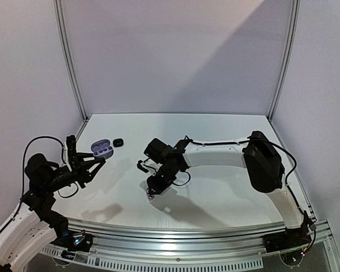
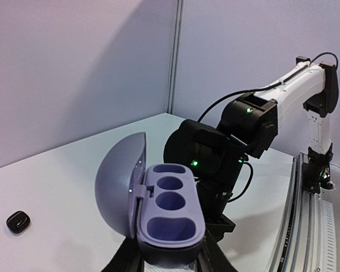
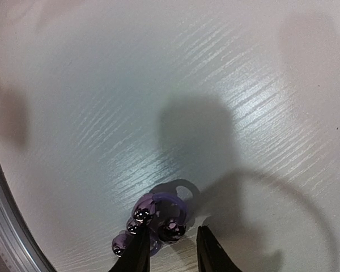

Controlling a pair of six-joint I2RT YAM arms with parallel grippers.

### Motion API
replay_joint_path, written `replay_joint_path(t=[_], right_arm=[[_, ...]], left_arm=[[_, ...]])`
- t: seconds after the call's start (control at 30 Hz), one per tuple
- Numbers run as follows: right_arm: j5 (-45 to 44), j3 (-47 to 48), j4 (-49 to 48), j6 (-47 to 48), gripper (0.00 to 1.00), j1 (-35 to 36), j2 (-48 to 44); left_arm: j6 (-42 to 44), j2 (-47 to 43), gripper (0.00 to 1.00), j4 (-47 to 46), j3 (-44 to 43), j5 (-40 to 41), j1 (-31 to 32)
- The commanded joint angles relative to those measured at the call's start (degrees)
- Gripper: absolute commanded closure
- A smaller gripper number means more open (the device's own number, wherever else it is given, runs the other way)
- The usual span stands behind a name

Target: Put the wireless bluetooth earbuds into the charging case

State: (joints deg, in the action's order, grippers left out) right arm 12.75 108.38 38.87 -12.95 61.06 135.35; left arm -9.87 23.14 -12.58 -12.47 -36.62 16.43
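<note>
- Here, the lilac earbuds (image 3: 154, 218) lie clustered on the table (image 3: 226, 85), near centre, just beyond my right gripper (image 3: 171, 249) and close against one fingertip.
- A small black pebble-shaped thing (image 2: 18, 221) lies far left, apart.
- Only my right wrist view shows the earbuds clearly; only my left wrist view shows the charging case (image 2: 170, 209) up close, lid open, hollows bare.
- My right jaws stand slightly spread, gripping nothing.
- My left gripper (image 2: 170, 265) pinches the case's base.
</note>
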Motion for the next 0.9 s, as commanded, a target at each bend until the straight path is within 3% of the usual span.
replay_joint_path(t=[0.0,0.87], right_arm=[[-0.4,1.3,0.02,-1.37,0.72,0.35,2.32],[-2.49,6.1,-1.02,-0.33,0.67,0.3,1.79]], left_arm=[[0.1,-0.46,1.0,-0.69,0.87,0.23,-0.71],[-0.07,-1.6,1.0,-0.77,1.04,0.23,-0.76]])
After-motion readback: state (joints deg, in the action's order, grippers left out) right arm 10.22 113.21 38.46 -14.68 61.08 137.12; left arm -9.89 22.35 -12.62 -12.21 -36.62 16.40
